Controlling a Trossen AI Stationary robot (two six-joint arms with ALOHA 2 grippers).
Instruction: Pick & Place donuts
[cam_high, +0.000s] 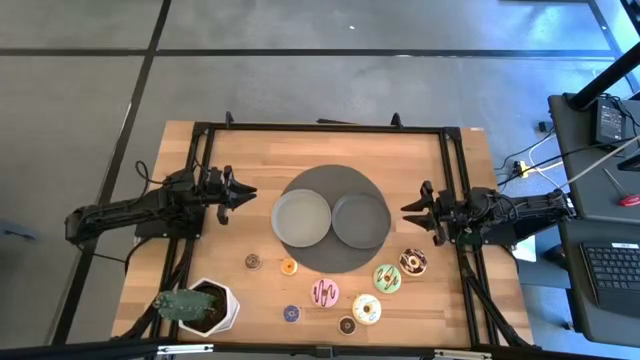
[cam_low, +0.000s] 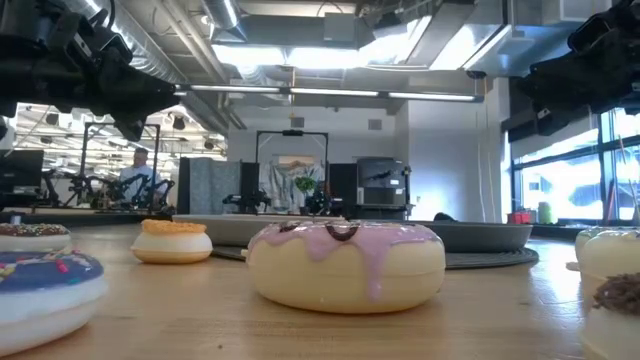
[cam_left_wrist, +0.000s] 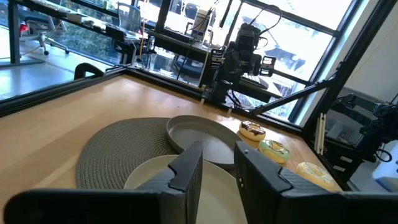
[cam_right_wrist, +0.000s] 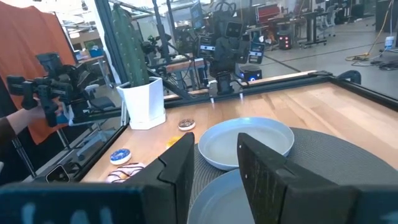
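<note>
Eight donuts lie flat on the wooden table near its front edge: chocolate (cam_high: 413, 262), green (cam_high: 387, 278), pink (cam_high: 325, 292), cream (cam_high: 366, 309), and the minis brown (cam_high: 254, 261), orange (cam_high: 288, 266), purple (cam_high: 291, 313) and dark (cam_high: 347, 325). The low view has the pink donut (cam_low: 345, 262) close up. My left gripper (cam_high: 240, 192) hovers open at the left edge of the round mat (cam_high: 325, 262). My right gripper (cam_high: 410, 208) hovers open at its right edge. Both wrist views show the open fingers, left (cam_left_wrist: 219, 168) and right (cam_right_wrist: 217, 165), above the plates.
Two grey plates, left (cam_high: 301, 218) and right (cam_high: 360, 219), sit side by side on the dark woven mat. A white pot with a cactus (cam_high: 200, 305) stands at the near left corner. A black frame (cam_high: 320, 128) borders the table. A person's hand (cam_right_wrist: 15, 121) shows beyond the table.
</note>
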